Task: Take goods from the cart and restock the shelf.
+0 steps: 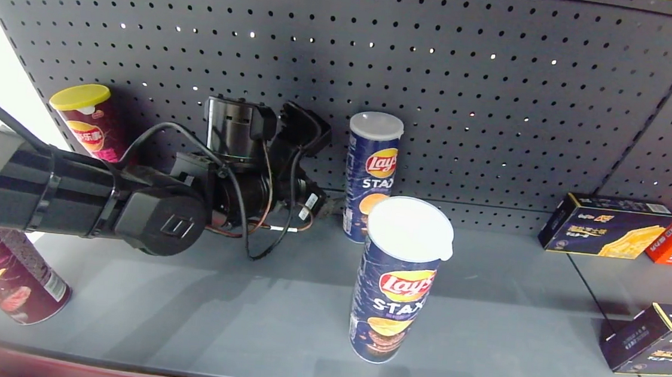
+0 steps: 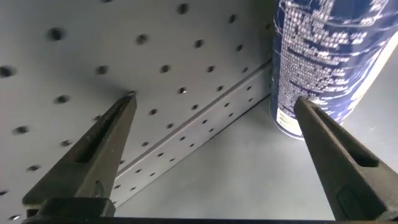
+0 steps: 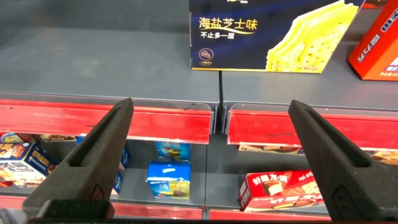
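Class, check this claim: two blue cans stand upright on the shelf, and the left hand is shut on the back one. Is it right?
Not quite. The left hand is open and grips nothing; the back can stands free near it, as the left wrist view shows. The rest holds: it and the front can stand upright on the shelf.

On the shelf (image 1: 200, 315), a wide lane between front maroon can (image 1: 8, 273) at left edge and front blue can (image 1: 394, 283). Rear-left blocked by left arm (image 1: 89, 199); rear maroon can (image 1: 86, 121) behind it. There the left gripper (image 2: 214, 99), jaws spread, faces pegboard wall (image 2: 93, 50), rear blue can (image 2: 323, 62) just beside one finger. Second lane right of the blue cans, up to boxes (image 1: 608, 234).
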### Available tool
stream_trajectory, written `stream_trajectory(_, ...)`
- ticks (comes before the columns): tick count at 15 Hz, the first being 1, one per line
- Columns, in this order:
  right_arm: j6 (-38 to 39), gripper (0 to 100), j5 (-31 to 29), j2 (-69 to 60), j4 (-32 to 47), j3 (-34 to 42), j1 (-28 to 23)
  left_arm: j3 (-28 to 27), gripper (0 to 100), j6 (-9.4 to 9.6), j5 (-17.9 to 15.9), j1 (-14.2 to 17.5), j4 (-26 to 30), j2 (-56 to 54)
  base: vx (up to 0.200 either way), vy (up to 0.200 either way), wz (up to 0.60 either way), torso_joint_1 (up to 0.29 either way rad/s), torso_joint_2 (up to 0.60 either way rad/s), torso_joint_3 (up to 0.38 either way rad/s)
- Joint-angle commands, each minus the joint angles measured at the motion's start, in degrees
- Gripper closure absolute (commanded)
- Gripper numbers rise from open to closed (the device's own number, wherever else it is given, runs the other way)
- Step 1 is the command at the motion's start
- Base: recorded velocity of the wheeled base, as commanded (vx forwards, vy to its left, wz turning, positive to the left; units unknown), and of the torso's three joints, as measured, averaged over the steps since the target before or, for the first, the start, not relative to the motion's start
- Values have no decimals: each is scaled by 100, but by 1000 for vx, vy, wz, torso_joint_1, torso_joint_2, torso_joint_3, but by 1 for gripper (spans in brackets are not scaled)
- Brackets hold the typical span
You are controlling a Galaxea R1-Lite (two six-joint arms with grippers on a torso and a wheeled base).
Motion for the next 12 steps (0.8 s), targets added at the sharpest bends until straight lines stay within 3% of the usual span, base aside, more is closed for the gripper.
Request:
stream_trajectory(1, -1, 0, 2, 7, 1, 5, -1, -14, 0, -2, 0, -34, 14, 59, 0, 0, 0, 0, 0, 0)
stream_trajectory(5, -1, 0, 2, 7, 1, -4, -1, 153, 0, -2, 53, -7, 14, 6, 0, 0, 0, 0, 0, 0)
stream_trajectory(7, -1, 0, 2, 7, 1, -4, -1, 689, 0, -46, 88, 37, -65, -469, 0, 0, 0, 0, 0, 0)
stream_trajectory(10, -1, 0, 2, 7, 1, -4, -1, 1946, 0, -81, 79, 45, -258, -1673, 0, 0, 0, 0, 0, 0)
stream_trajectory(12, -1, 0, 2, 7, 1, 5, -1, 2763, 0, -292, 70, -86, -267, -2596, 0, 0, 0, 0, 0, 0)
